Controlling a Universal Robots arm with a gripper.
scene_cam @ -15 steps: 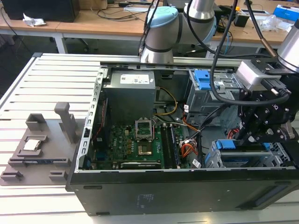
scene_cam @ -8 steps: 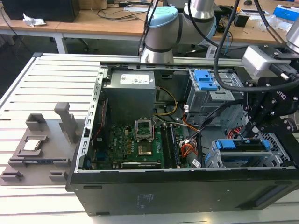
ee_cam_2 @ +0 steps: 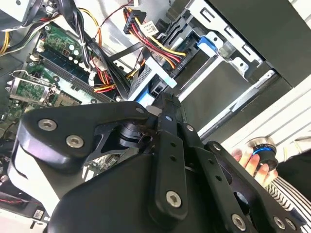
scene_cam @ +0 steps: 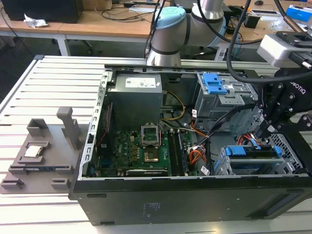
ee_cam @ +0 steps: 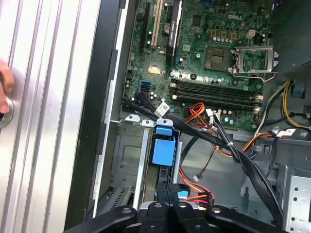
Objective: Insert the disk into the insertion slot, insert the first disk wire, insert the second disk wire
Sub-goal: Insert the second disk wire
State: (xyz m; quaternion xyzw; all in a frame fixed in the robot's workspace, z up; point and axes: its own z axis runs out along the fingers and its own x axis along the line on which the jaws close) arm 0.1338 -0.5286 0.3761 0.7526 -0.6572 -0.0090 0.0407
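The disk [scene_cam: 253,154] lies in its blue carrier frame [ee_cam: 163,150] inside the insertion slot [scene_cam: 288,146], the low perforated grey cage at the exterior view's right end of the open computer case. My gripper [scene_cam: 266,131] hangs just above the disk's rear edge. Its fingers [ee_cam: 163,195] stand close together, shut on nothing. A bundle of red, yellow and black wires [ee_cam_2: 154,44] runs down to the disk's back beside the fingertips [ee_cam_2: 165,103].
The taller grey bay with the blue latch [scene_cam: 213,83] stands behind the cage. The motherboard [scene_cam: 141,151], power supply [scene_cam: 134,92] and loose cable bundles [ee_cam: 243,155] crowd the case. A person's hand [ee_cam_2: 248,161] rests by a blue-ringed knob [ee_cam_2: 261,147]. A grey fixture [scene_cam: 39,151] sits on the table.
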